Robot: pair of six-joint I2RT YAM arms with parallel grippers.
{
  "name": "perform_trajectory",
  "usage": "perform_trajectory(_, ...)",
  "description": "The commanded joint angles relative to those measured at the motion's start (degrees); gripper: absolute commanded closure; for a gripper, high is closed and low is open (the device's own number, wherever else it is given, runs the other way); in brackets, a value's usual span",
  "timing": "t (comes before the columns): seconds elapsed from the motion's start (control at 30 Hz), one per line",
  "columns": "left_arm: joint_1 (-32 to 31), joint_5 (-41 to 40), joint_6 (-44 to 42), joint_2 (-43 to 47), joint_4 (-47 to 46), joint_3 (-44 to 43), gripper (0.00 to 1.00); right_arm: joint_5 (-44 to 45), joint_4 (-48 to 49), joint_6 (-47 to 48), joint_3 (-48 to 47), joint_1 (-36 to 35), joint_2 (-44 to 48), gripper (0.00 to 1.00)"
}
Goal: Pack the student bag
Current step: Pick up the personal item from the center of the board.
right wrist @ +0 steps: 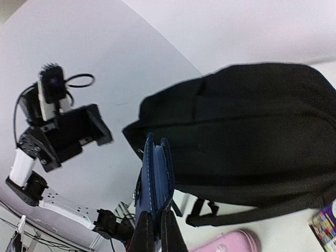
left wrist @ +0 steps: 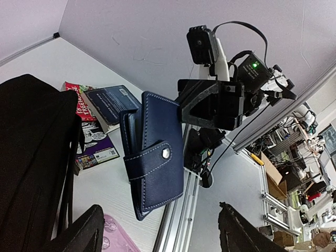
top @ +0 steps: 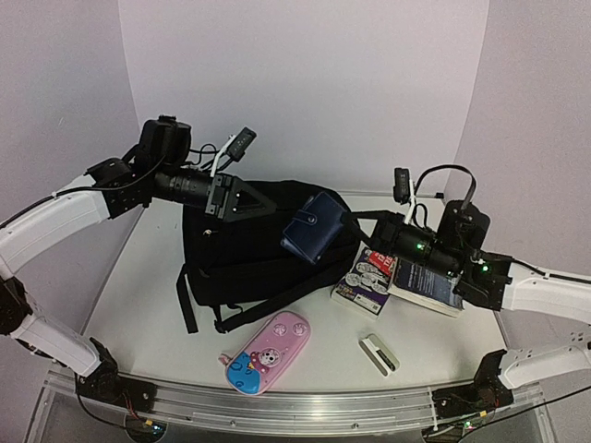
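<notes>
The student bag [top: 242, 258] is a large black backpack lying flat mid-table, straps toward the front. It also fills the right wrist view [right wrist: 247, 136] and the left edge of the left wrist view [left wrist: 31, 157]. My right gripper [top: 343, 224] is shut on a navy snap wallet [top: 312, 231], holding it in the air over the bag's right shoulder. The wallet stands on edge between the right fingers [right wrist: 142, 236]. My left gripper [top: 263, 205] hovers open over the bag's upper left and faces the wallet [left wrist: 155, 157], with nothing between its fingers [left wrist: 79, 233].
A pink-and-blue cartoon pencil case [top: 268, 353] lies in front of the bag. Two books [top: 374, 275] lie to the bag's right under the right arm. A small white object [top: 379, 353] sits near the front rail [top: 295, 401].
</notes>
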State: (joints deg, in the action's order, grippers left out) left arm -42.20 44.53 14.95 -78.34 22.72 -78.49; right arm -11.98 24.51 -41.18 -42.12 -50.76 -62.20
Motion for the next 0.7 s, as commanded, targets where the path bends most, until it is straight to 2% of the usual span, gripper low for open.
perform_trajectory(0.0,0.10,2.28,4.69,1.51,-7.72,0.77,0.21,-6.18,12.85,4.71,-6.96,-0.11,-4.66,1.00)
perform_trajectory(0.17,0.09,5.37,9.40,2.02,-12.52,2.11,0.17,-10.39,15.16,5.77,-11.04,-0.46,-9.50,1.00)
perform_trajectory(0.33,0.21,4.99,9.64,0.95,-9.04,-0.76,0.14,-12.36,16.52,6.24,-12.44,-0.84,-11.64,1.00)
perform_trajectory(0.47,0.19,8.63,10.58,-0.98,-8.92,-2.23,0.18,-13.12,16.67,6.30,-12.64,-0.96,-12.41,1.00)
perform_trajectory(0.67,0.19,12.36,11.46,-3.85,-8.04,-4.39,0.34,-13.25,16.67,6.65,-12.17,-1.09,-12.42,1.00)
